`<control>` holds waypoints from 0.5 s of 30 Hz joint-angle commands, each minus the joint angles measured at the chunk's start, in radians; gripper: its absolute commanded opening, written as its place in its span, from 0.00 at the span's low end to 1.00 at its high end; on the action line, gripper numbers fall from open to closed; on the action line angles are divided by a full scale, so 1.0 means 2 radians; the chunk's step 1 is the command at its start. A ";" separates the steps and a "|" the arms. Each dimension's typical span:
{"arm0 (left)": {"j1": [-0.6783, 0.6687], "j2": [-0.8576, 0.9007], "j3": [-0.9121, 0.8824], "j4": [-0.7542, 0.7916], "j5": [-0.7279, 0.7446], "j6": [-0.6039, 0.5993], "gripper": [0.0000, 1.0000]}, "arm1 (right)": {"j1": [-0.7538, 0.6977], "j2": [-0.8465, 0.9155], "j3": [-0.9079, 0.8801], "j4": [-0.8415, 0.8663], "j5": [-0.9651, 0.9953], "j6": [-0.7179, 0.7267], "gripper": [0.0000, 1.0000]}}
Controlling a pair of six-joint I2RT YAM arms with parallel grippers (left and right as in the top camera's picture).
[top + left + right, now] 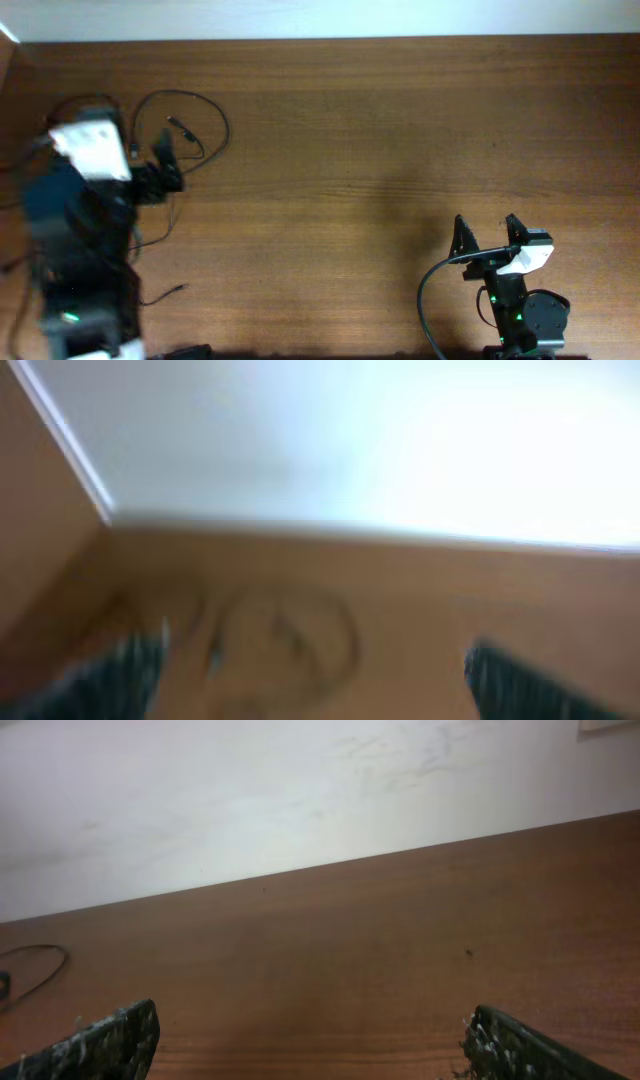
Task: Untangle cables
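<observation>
The cables (205, 112) are thin black cords on the far left of the wooden table, forming a loop with a small plug end (180, 127) inside it. My left gripper (165, 165) is just left of and below the loop, blurred by motion. In the blurred left wrist view its fingers are wide apart and empty (315, 680), with the cable loop (345, 640) ahead of them. Another thin cord end (168, 292) lies nearer the front left. My right gripper (487, 232) is open and empty at the front right (310, 1045). The cable loop shows only at the far left edge of the right wrist view (45, 965).
The white wall runs along the table's back edge (320, 40). The right arm's thick black cable (432, 285) curves beside its base. The left arm's body (80, 250) covers the table's left front corner.
</observation>
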 commanded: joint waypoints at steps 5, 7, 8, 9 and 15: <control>-0.093 -0.206 -0.334 0.250 0.025 0.099 0.99 | 0.004 -0.004 -0.004 -0.001 -0.005 0.003 0.99; -0.096 -0.241 -0.378 0.260 0.013 0.100 0.99 | 0.004 -0.004 -0.004 -0.001 -0.005 0.003 0.99; -0.096 -0.262 -0.403 0.265 0.005 0.100 0.99 | 0.004 -0.004 -0.004 -0.001 -0.005 0.003 0.99; -0.096 -0.274 -0.417 0.266 0.001 0.101 0.99 | 0.004 -0.004 -0.004 -0.001 -0.005 0.003 0.99; -0.096 -0.361 -0.487 0.265 -0.029 0.101 0.99 | 0.004 -0.004 -0.004 -0.001 -0.005 0.003 0.99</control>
